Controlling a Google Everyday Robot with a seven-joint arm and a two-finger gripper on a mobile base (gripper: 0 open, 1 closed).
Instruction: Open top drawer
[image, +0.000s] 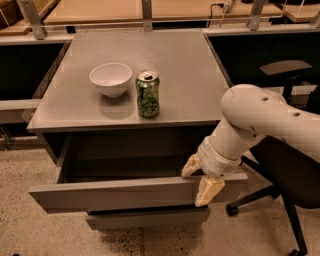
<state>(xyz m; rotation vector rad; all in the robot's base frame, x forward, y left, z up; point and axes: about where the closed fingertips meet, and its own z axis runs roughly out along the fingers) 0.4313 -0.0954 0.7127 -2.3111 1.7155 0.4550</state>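
The top drawer (115, 194) is pulled well out of the grey cabinet, its flat grey front panel tilted toward me and its dark tray interior showing behind it. My gripper (200, 181) sits at the right end of that front panel. One cream finger (208, 191) hangs over the outside of the panel and the other finger (190, 166) is on the inner side, so the panel's top edge runs between them. The white arm reaches in from the right.
On the cabinet top (190, 65) stand a white bowl (111, 78) and a green can (148, 94). A slimmer drawer front (147, 218) shows below. A black office chair (280, 150) stands at the right behind my arm. Speckled floor lies in front.
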